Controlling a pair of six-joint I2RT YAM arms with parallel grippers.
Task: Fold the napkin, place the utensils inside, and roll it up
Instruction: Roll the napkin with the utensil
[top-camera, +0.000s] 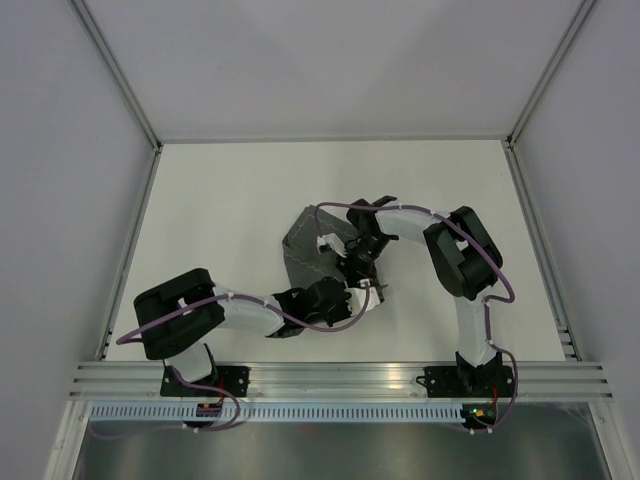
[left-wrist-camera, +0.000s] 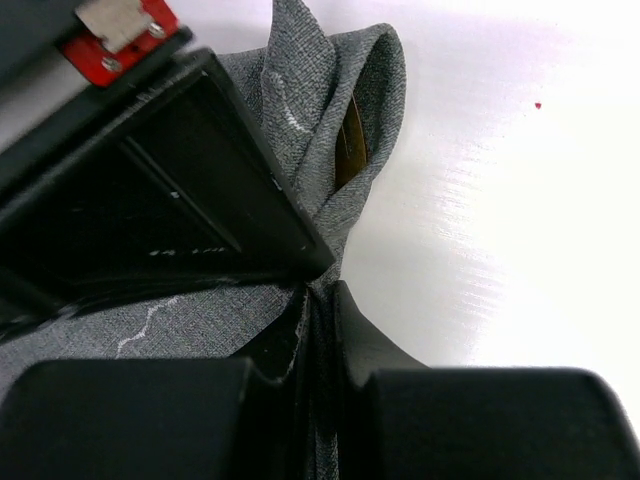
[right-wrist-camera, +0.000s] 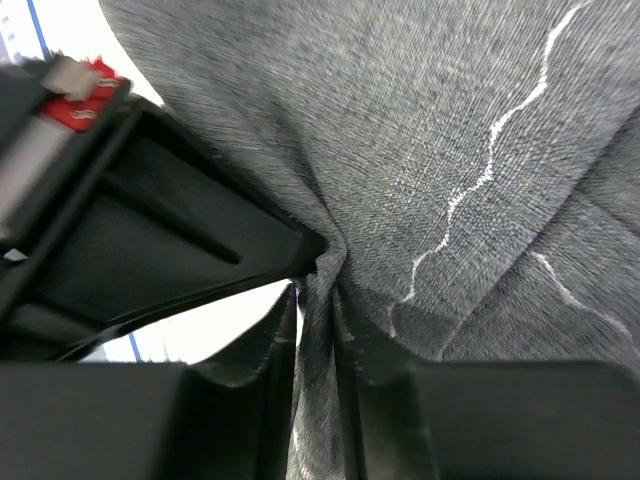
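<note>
The dark grey napkin (top-camera: 305, 245) lies bunched mid-table, one corner pulled towards the arms. My left gripper (top-camera: 350, 300) and right gripper (top-camera: 362, 272) meet at that corner. In the left wrist view the left gripper (left-wrist-camera: 318, 320) is shut on a pinched ridge of the napkin (left-wrist-camera: 330, 90). A brownish strip (left-wrist-camera: 350, 150) shows inside a rolled fold; I cannot tell whether it is one of the utensils. In the right wrist view the right gripper (right-wrist-camera: 318, 300) is opening on a fold of the napkin (right-wrist-camera: 420, 120), with a thin slit of light beside one finger.
The white table (top-camera: 220, 220) is boxed in by pale walls on three sides. An aluminium rail (top-camera: 340, 378) runs along the near edge by the arm bases. A tiny red speck (left-wrist-camera: 538, 104) marks the tabletop right of the cloth.
</note>
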